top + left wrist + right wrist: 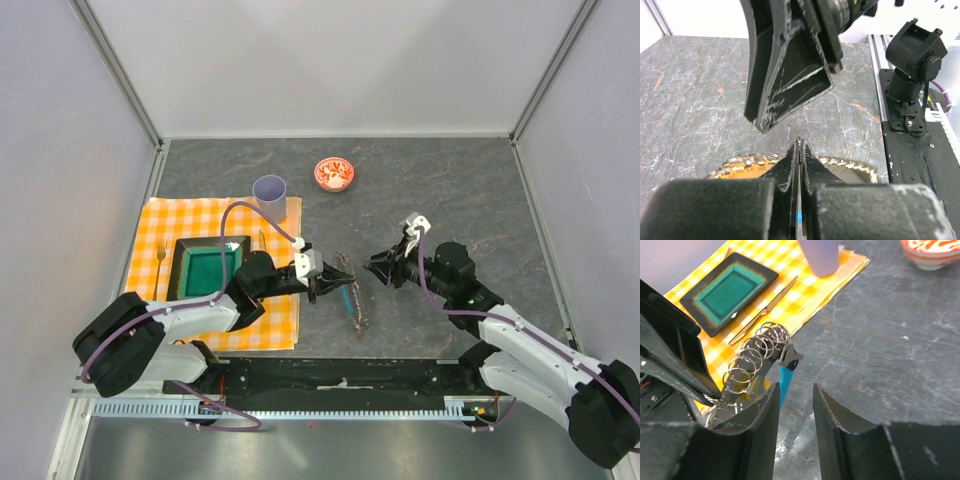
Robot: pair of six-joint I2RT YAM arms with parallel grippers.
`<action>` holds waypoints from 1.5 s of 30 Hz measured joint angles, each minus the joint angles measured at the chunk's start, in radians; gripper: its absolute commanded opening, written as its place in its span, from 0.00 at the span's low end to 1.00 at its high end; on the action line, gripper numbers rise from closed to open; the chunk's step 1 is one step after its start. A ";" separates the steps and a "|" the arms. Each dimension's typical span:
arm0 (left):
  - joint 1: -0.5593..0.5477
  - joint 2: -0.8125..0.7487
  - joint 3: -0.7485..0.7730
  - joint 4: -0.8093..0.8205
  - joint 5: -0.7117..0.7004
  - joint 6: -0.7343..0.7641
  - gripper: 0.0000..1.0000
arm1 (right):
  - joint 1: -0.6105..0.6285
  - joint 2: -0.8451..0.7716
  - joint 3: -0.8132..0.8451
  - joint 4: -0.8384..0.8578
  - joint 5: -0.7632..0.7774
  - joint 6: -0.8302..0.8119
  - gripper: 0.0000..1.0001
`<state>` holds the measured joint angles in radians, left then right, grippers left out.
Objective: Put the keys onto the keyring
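The left arm stretches inward, well above the counter, and the left gripper (316, 288) sits at the left side of the keyring (349, 296), jaws pressed tight on its thin wire. The right arm bends inward, and the right gripper (380, 268) hangs just right of the keyring, jaws apart.

Left arm (190, 318) and right arm (525, 345) share white links, chunky black joints, purple cables (250, 207); black gripper fingers (837, 415) show pale scuffs.

Dark grey marbled counter (460, 200) w/ rusty veins. White back wall (330, 60), pale grey side walls (50, 150) L+R, alu posts (118, 72) at corners. Light even, soft.
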<state>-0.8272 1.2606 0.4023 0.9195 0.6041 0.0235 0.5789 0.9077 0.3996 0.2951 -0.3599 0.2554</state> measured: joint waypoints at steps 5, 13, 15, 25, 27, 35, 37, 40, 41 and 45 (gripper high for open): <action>0.008 0.048 0.000 0.047 0.000 -0.004 0.02 | 0.000 -0.106 -0.005 -0.020 0.040 -0.023 0.41; 0.014 0.046 0.000 0.084 0.000 -0.024 0.02 | 0.000 -0.132 -0.071 0.064 -0.118 -0.047 0.40; 0.014 0.040 0.000 0.087 0.001 -0.031 0.02 | 0.000 -0.108 -0.076 0.087 -0.163 -0.047 0.39; 0.014 0.029 0.000 0.098 0.012 -0.057 0.02 | 0.000 -0.060 -0.079 0.200 -0.289 -0.043 0.39; 0.015 0.029 0.000 0.103 0.019 -0.061 0.02 | 0.000 -0.049 -0.079 0.217 -0.300 -0.043 0.37; 0.018 0.027 0.000 0.122 0.032 -0.087 0.02 | 0.000 -0.007 -0.082 0.264 -0.330 -0.041 0.27; 0.018 0.027 0.000 0.132 0.038 -0.094 0.02 | 0.000 -0.007 -0.084 0.278 -0.336 -0.039 0.25; 0.020 0.027 0.000 0.142 0.050 -0.107 0.02 | 0.000 -0.007 -0.086 0.292 -0.350 -0.035 0.14; 0.021 0.027 0.000 0.146 0.052 -0.110 0.02 | 0.000 -0.007 -0.086 0.296 -0.354 -0.034 0.09; 0.023 0.025 -0.006 0.160 0.051 -0.121 0.04 | 0.000 -0.009 -0.086 0.306 -0.369 -0.026 0.00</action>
<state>-0.8040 1.2858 0.3962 1.0794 0.6556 -0.0978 0.5789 0.8989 0.3134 0.6006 -0.7292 0.2295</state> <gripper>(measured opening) 0.019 0.029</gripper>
